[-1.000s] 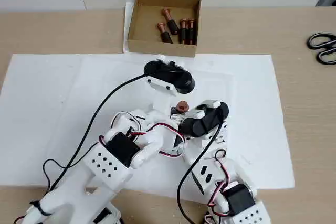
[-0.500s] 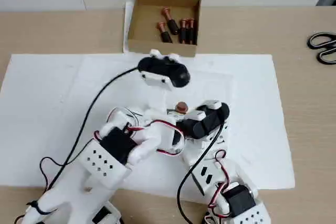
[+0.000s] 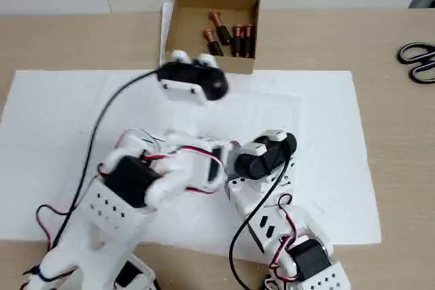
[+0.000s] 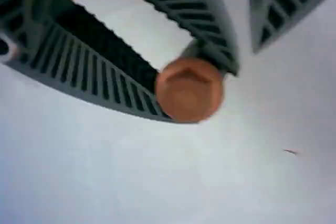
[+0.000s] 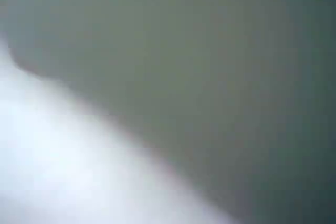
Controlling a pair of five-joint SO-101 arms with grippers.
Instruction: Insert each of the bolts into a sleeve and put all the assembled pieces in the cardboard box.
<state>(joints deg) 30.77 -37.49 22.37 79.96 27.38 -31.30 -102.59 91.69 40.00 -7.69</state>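
Copper shows end-on where the right pincer clamps the bolt (image 4: pixel 186 90) between ribbed fingers (image 4: pixel 94 72). From above, the left arm's wrist hangs just short of the near wall of the cardboard box (image 3: pixel 211 61). Four assembled pieces (image 3: pixel 231 35) lie in the box's right half, and its left half is bare. The right arm (image 3: pixel 262 156) sits low on the white paper (image 3: pixel 54 134), its pincer closed on the bolt, and scissors (image 3: pixel 418 59) lie well apart at the right edge of the table (image 3: pixel 68 39).
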